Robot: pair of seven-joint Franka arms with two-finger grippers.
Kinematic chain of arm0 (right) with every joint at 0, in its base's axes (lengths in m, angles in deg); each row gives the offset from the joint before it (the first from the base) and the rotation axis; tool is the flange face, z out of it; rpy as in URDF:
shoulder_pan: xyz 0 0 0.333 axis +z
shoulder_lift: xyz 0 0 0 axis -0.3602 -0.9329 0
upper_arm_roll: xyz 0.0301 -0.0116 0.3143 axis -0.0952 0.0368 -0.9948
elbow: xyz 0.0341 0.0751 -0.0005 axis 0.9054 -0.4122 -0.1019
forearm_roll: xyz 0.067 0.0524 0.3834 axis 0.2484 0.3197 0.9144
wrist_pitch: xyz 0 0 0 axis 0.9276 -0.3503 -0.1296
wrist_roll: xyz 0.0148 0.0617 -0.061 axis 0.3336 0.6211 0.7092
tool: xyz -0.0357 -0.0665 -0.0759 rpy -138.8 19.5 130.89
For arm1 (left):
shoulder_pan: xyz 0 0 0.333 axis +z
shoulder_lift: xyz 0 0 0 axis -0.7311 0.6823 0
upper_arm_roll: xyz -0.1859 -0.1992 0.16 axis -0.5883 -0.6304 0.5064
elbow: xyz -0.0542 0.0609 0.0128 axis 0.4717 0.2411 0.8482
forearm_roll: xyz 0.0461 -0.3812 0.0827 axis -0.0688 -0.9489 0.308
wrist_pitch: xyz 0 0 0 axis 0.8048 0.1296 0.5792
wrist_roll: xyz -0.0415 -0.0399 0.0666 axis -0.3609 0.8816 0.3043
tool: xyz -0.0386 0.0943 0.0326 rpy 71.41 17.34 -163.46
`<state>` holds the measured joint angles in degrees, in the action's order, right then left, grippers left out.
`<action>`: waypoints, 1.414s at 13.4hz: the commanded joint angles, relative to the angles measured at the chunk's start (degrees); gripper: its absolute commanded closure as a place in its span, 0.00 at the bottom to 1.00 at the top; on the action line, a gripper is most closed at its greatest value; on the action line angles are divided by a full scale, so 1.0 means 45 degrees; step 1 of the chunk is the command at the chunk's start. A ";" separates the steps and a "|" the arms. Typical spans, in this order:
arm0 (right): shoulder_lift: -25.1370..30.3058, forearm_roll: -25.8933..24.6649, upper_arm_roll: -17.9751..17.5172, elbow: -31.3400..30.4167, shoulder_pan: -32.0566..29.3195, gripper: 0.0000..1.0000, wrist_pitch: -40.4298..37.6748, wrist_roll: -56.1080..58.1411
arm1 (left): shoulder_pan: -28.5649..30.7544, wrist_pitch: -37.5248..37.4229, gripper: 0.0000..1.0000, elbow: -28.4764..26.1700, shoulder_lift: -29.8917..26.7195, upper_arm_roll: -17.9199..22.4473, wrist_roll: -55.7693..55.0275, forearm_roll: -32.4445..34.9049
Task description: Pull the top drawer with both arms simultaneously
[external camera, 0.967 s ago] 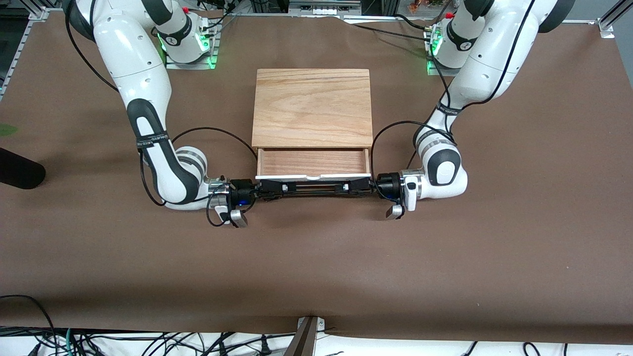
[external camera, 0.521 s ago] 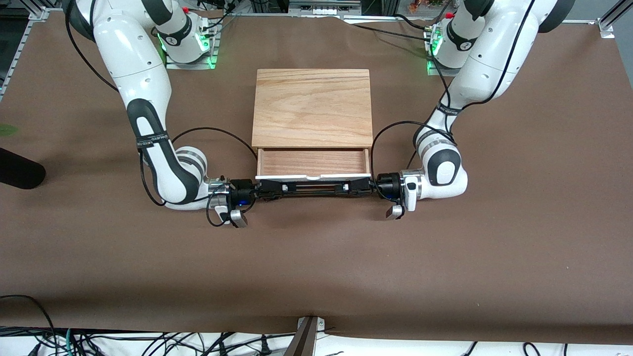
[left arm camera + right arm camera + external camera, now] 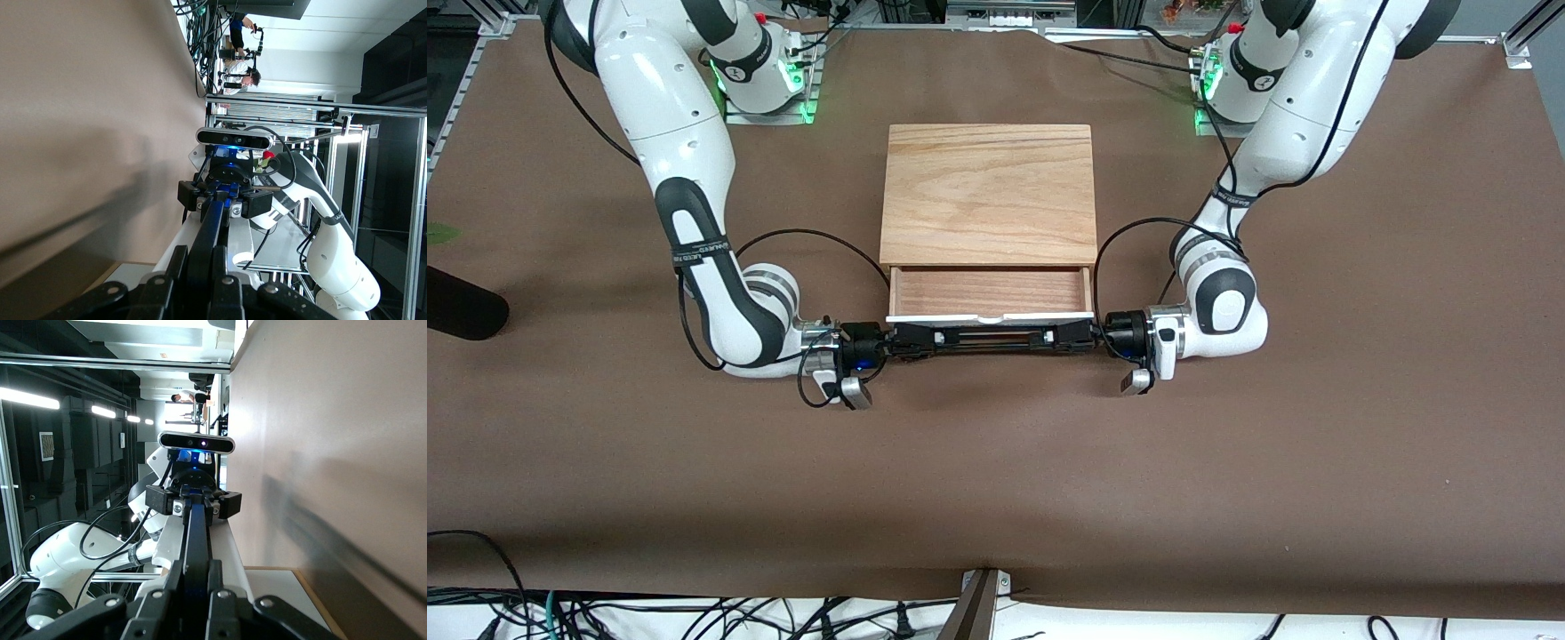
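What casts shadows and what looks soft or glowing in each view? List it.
Front view: sharp, evenly lit; soft shadow on the table under the black bar handle; green lights glow at both bases. Left wrist view: the handle sharp, bright ceiling. Right wrist view: the handle sharp, a blurred shadow on the table.

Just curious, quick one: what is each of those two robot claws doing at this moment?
Left gripper: fingers closed on the top drawer's black bar handle.
Right gripper: fingers closed on the same handle, at its other end.

Bare table [image 3: 996, 462] lies open nearer the camera than the top drawer [image 3: 990, 292].
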<state>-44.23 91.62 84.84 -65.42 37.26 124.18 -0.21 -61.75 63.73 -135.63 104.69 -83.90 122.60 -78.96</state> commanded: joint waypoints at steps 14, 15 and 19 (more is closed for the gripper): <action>0.0155 0.0921 0.0031 0.1237 -0.0874 1.00 -0.0008 -0.1008 | 0.0237 0.0174 1.00 -0.0041 -0.0220 0.0563 -0.1356 0.0551; 0.0155 0.0921 0.0031 0.1256 -0.0854 1.00 -0.0008 -0.1008 | 0.0237 0.0174 1.00 -0.0061 -0.0220 0.0543 -0.1356 0.0551; 0.0155 0.0901 0.0031 0.1237 -0.0835 1.00 -0.0008 -0.0988 | 0.0237 0.0194 0.61 -0.0119 -0.0259 0.0524 -0.1492 0.0492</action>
<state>-44.22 91.76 84.98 -64.97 37.13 124.23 -0.19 -61.73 64.10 -135.51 104.61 -83.60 120.49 -78.97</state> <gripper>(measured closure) 0.819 0.775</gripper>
